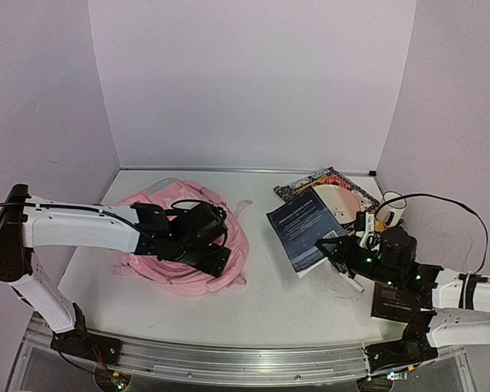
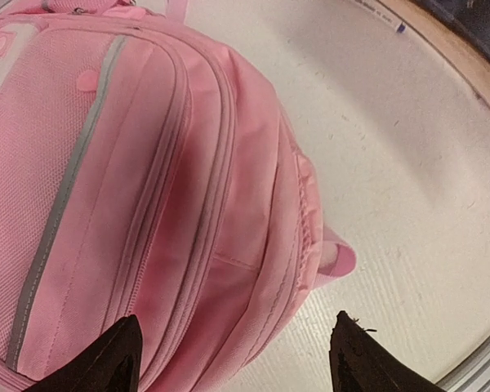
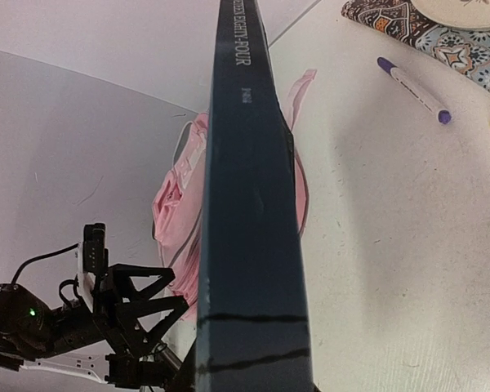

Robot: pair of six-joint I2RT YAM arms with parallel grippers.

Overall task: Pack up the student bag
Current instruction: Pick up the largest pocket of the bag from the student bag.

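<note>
A metal rail (image 1: 229,353) ran along the near edge of the white table (image 1: 294,314), and a wide strip of bare top lay open just behind it

The left gripper (image 2: 237,359) hung over the student bag (image 2: 147,204) with its jaws spread and nothing between them; one fingertip sat above the pink fabric and the other above bare table past the bag's rounded edge. The bag lay flat on the left half of the table, zip lines and a grey stripe running along its panels. Whether the fingers touched it could not be told

The right gripper (image 1: 341,247) was clamped on a dark blue book (image 1: 304,229), holding it tilted over the right half of the table. On the spine in the right wrist view, "EIGHTY-FOUR" could be read, with the letters before it cut off by the frame. The cover's small print was too fine to read

Between the bag and the book there was a clear lane of table. Beyond the book a white pen with purple ends (image 3: 412,88) lay on the top, near a patterned notebook (image 1: 309,184) with a pale round disc (image 1: 343,200) resting on it by the right wall. Behind the bag, open table reached to the plain lilac back wall (image 1: 245,82)
</note>
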